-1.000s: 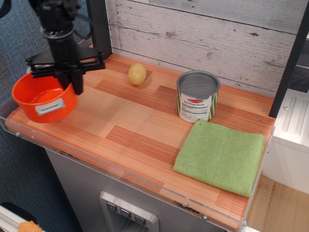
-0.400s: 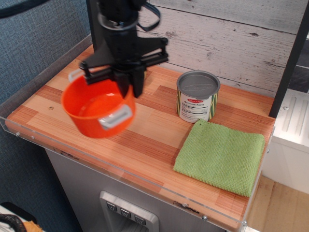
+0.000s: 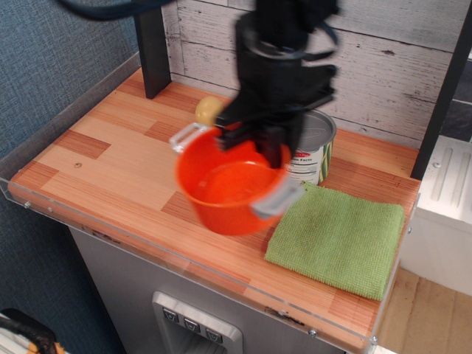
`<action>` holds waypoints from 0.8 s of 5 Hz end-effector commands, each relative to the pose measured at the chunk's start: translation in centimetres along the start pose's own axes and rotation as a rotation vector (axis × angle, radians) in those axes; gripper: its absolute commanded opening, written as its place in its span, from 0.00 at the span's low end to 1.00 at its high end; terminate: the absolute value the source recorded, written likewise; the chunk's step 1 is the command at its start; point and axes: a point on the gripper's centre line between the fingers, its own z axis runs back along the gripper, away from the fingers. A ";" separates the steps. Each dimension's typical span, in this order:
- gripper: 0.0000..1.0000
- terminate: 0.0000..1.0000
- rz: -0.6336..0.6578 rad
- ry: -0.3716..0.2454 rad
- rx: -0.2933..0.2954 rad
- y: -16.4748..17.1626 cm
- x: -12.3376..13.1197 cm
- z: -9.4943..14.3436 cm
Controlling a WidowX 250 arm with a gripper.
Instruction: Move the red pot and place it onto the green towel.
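Observation:
The red pot [image 3: 230,188] is round, orange-red, with two light grey side handles. It hangs in the air above the middle of the wooden table, tilted, its near handle just left of the green towel. My gripper [image 3: 258,140] is shut on the pot's far rim and carries it. The image is blurred by motion. The green towel [image 3: 339,237] lies flat and bare at the table's right front.
A silver tin can [image 3: 313,155] with a green label stands behind the towel, partly hidden by my arm. A yellow potato [image 3: 207,109] lies at the back. A clear plastic rim [image 3: 147,247] edges the table's front and left.
My gripper has carried the pot from the table's left end rightward, now near the towel's left edge. The pot has stayed lifted. The can and towel have not moved.

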 end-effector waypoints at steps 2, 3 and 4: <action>0.00 0.00 0.203 0.012 -0.028 -5.0 -2.7 -1.5; 0.00 0.00 0.226 0.019 -0.014 -5.8 -3.3 -2.0; 0.00 0.00 0.229 0.000 -0.004 -6.5 -3.2 -2.8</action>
